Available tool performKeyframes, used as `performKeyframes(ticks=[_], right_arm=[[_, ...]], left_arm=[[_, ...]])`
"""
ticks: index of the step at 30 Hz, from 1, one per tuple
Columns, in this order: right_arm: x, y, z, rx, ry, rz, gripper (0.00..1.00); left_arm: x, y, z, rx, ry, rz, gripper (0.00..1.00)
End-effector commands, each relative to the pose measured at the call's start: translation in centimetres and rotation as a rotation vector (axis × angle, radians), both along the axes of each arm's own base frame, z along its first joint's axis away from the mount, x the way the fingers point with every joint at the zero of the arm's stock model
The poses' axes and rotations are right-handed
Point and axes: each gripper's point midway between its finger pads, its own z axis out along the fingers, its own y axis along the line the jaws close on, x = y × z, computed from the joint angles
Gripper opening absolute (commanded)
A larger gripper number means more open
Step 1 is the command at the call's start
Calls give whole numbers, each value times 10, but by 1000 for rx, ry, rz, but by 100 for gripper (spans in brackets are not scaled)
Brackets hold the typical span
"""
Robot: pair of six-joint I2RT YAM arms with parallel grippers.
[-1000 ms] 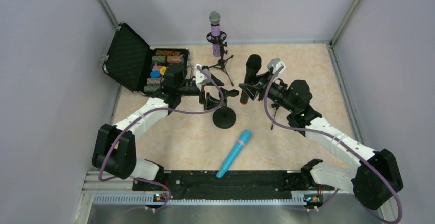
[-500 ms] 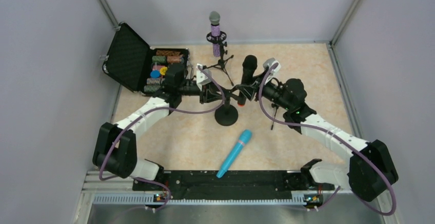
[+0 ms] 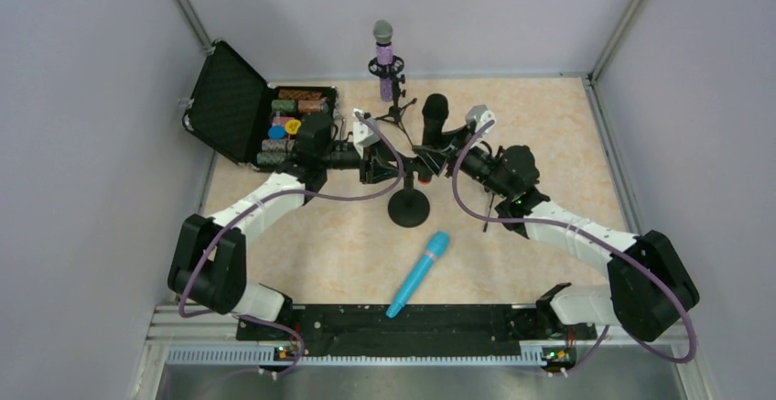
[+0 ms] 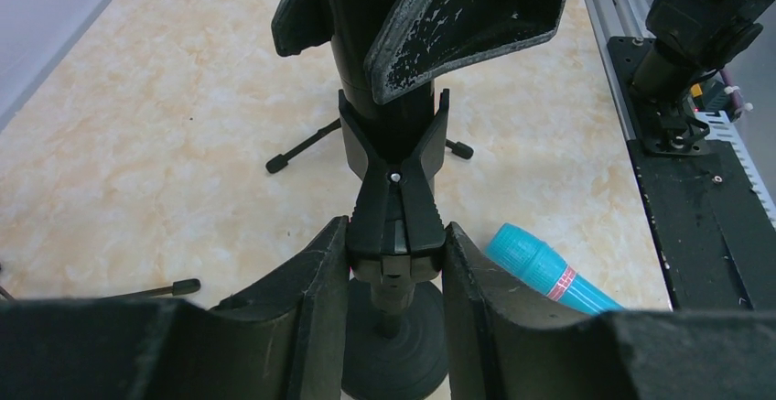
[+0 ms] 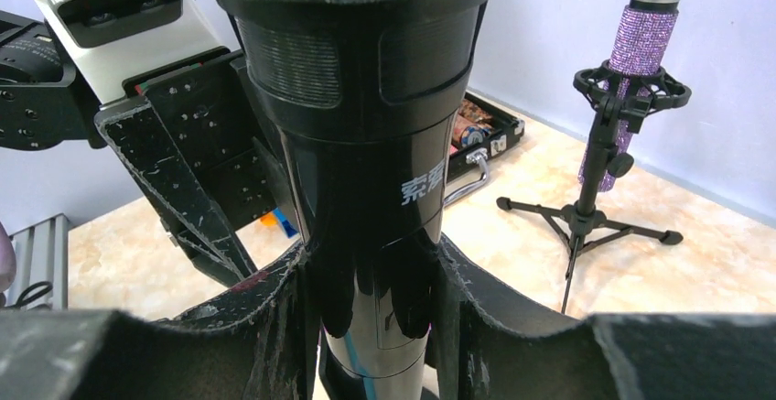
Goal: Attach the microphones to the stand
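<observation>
Squarely over the middle of the marbled beige worktop (image 3: pixel 320 235), the two arms meet above a black stand with a round base (image 3: pixel 409 208). The left hand (image 4: pixel 393 235) is clamped on the tail of the black spring clip (image 4: pixel 395 189) at the top of that stand, one finger pressed against each side of it. The right hand (image 5: pixel 375 267) is closed around the barrel of the matte black stick microphone (image 5: pixel 366 98), holding it roughly upright with its head uppermost. In the left wrist view the forked upper end of the clip straddles the lower part of this microphone, though whether the barrel is fully seated in it cannot be told from here. A glittery purple microphone with a silver mesh head (image 3: pixel 384 52) stands upright in the mount of a black tripod stand (image 3: pixel 395 114) at the back of the worktop, just behind the two hands. A light blue stick microphone (image 3: pixel 418 272) lies flat on the worktop on a diagonal, near the round base but apart from it, towards the arm bases. At the back left an open black case (image 3: pixel 233 102) sits with its lid tilted up, holding rolls and small pieces of several colours.
</observation>
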Motion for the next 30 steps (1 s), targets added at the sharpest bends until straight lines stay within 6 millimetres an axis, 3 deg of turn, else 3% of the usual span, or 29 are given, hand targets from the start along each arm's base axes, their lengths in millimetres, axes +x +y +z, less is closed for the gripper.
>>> performKeyframes(ticks=[1,11,13,16,19,22,30], right_arm=[[-19,10,36,98,-119,53,0],[-26,12,20,94,-94,57,0],[-26,12,17,84,-89,56,0],[-27,11,16,72,-93,56,0],[-25,11,14,51,-90,45,0],[-25,9,15,32,-97,37,10],[-26,8,13,10,-88,33,37]], left_arm=[[-2,-8,12,-34,-31,-23,0],[-1,-9,14,-45,-30,-7,0],[1,-8,14,-44,-29,6,13],[5,-6,16,-44,-36,46,39],[10,-3,19,-52,-50,98,76],[11,1,21,-64,-80,137,98],[10,12,31,-77,-118,221,99]])
